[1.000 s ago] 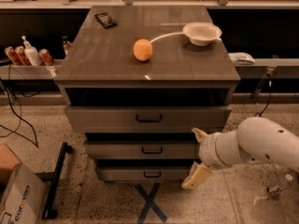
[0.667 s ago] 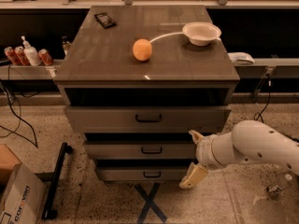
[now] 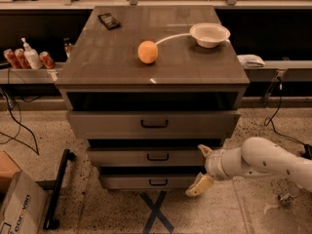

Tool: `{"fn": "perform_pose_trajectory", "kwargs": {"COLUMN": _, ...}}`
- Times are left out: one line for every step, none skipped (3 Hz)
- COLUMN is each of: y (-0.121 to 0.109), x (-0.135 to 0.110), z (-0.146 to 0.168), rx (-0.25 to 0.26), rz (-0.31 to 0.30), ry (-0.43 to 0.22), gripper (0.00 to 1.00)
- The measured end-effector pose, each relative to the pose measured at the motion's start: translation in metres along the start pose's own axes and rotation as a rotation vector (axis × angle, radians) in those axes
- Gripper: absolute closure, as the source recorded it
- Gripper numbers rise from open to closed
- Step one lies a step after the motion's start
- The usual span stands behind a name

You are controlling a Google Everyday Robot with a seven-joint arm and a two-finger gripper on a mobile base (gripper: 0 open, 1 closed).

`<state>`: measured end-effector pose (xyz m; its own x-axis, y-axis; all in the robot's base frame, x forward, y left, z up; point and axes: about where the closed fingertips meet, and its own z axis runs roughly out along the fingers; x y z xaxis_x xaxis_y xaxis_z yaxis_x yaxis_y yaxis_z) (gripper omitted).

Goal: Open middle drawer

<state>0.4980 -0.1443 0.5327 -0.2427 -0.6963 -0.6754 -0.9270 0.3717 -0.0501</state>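
Observation:
The middle drawer [image 3: 122, 158] is a grey-brown flat front with a small black bar handle [image 3: 157, 156], set between a taller top drawer [image 3: 107, 124] and a narrower bottom drawer [image 3: 126, 182]. All three stick out a little from the cabinet. My gripper [image 3: 201, 168] is open on a white arm coming in from the right. It sits in front of the right end of the middle and bottom drawers. One beige fingertip [image 3: 203, 150] is at the middle drawer's right edge, the other [image 3: 197, 187] is by the bottom drawer. It holds nothing.
An orange [image 3: 147, 51], a white bowl [image 3: 209, 34] and a black flat object [image 3: 108, 20] lie on the cabinet top. Cans and a bottle [image 3: 28, 57] stand on a shelf at left. A cardboard box [image 3: 18, 209] and a black bar [image 3: 57, 189] are on the floor at left.
My gripper and arm have moved a little left, closer to the right end of the drawers. The drawers have not moved.

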Motion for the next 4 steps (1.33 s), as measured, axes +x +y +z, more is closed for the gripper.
{"fn": "perform_pose_trajectory", "kwargs": {"y": 0.0, "x": 0.002, "z": 0.003, "rx": -0.004, "rz": 0.006, "ry": -0.003, "gripper": 0.0}}
{"fn": "perform_pose_trajectory", "kwargs": {"y": -0.005, "x": 0.009, "z": 0.018, "rx": 0.031, "rz": 0.046, "ry": -0.013, "gripper": 0.0}}
{"fn": "perform_pose_trajectory", "kwargs": {"y": -0.013, "x": 0.019, "z": 0.035, "rx": 0.052, "rz": 0.081, "ry": -0.035, "gripper": 0.0}}
{"fn": "perform_pose_trajectory", "kwargs": {"y": -0.029, "x": 0.024, "z": 0.054, "rx": 0.073, "rz": 0.088, "ry": -0.036, "gripper": 0.0}}
